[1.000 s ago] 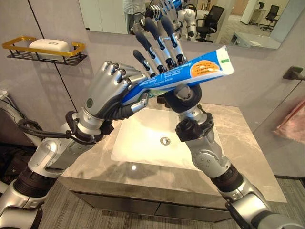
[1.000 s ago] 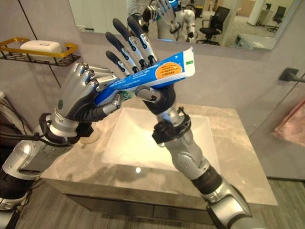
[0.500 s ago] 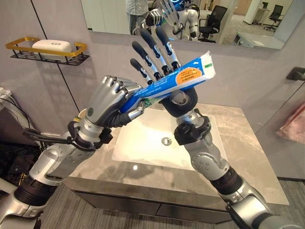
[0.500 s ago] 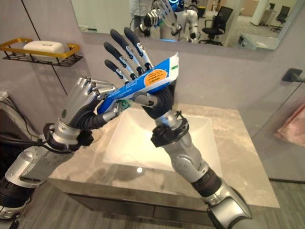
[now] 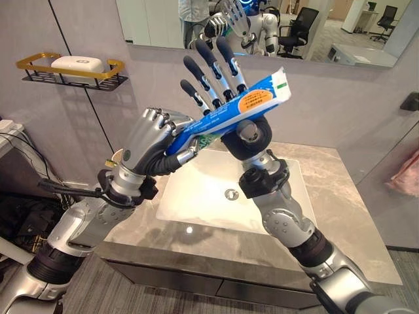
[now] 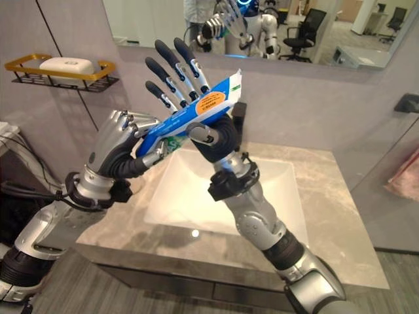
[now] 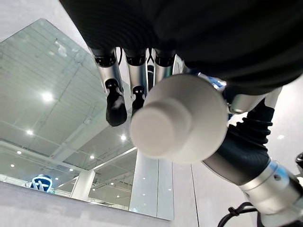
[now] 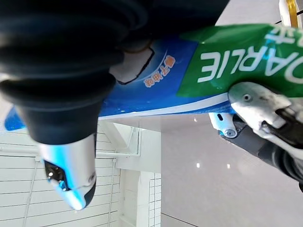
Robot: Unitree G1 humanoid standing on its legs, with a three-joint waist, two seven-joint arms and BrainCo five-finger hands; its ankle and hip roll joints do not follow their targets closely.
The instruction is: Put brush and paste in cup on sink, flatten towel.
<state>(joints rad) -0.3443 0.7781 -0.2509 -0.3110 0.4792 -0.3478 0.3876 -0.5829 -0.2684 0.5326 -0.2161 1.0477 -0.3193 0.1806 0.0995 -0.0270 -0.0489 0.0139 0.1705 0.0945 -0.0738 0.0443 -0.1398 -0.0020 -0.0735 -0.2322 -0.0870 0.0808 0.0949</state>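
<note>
The desk [image 5: 340, 216] carries a sink [image 5: 203, 196] set into its top, and both hands are raised well above it. The left hand [image 5: 152, 140] has its fingers [image 5: 171, 121] curled and clamped on the cap end of the toothpaste tube [image 5: 229, 116]; the left wrist view shows the white cap [image 7: 177, 118] pointing out of the fist. The right hand [image 5: 226, 91] lies against the middle of the tube with its fingers [image 5: 209, 72] straight and spread upward, the thumb under the tube, so it supports rather than grips. Risk: the tube is held at one end only, tilted, with its flat end high. If the right hand draws away abruptly, the tube may pivot in the left hand and drop into the sink. A tall edge showing by the left wrist may be the cup; this cannot be confirmed. Beyond, a wall shelf [image 5: 72, 73] holds soap [image 5: 77, 63], and a towel [image 5: 406, 176] hangs at the far right.
</note>
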